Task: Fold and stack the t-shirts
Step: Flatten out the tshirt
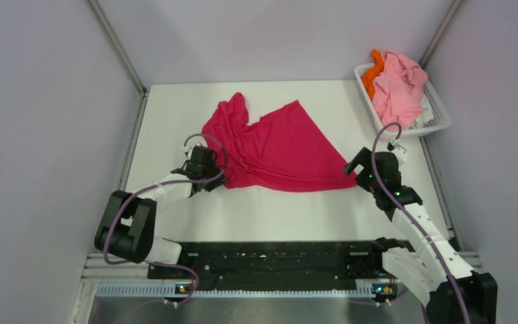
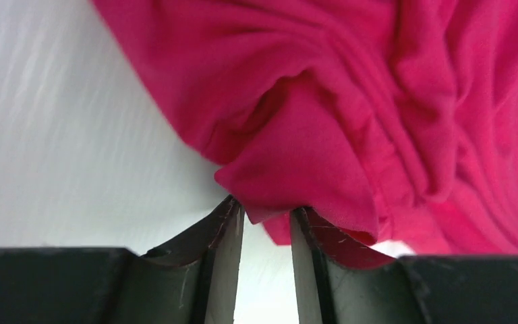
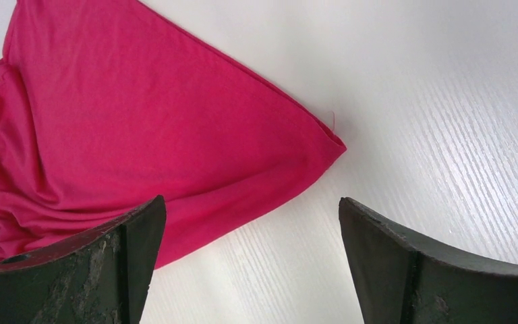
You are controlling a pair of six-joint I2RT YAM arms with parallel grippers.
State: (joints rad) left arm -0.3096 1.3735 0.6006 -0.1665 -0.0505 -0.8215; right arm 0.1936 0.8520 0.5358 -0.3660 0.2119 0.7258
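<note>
White surface (image 1: 276, 209), flat, carrying all.
One magenta-red t-shirt (image 1: 276, 145): centre of surface, crumpled, one corner drawn out toward 4 o'clock. Thin soft jersey, judged light, limp and quick to bunch. Best taken at hem corners or shoulders.
Slatted basket (image 1: 438, 121), 2 o'clock: light pink t-shirt (image 1: 401, 88) heaped over orange t-shirt (image 1: 376, 74).
Shirt's 8 o'clock edge: left gripper (image 2: 264, 217), jaws pinched narrowly on a gathered fold.
Shirt's 4 o'clock corner: right gripper (image 3: 251, 202), jaws wide apart, holding nothing.
</note>
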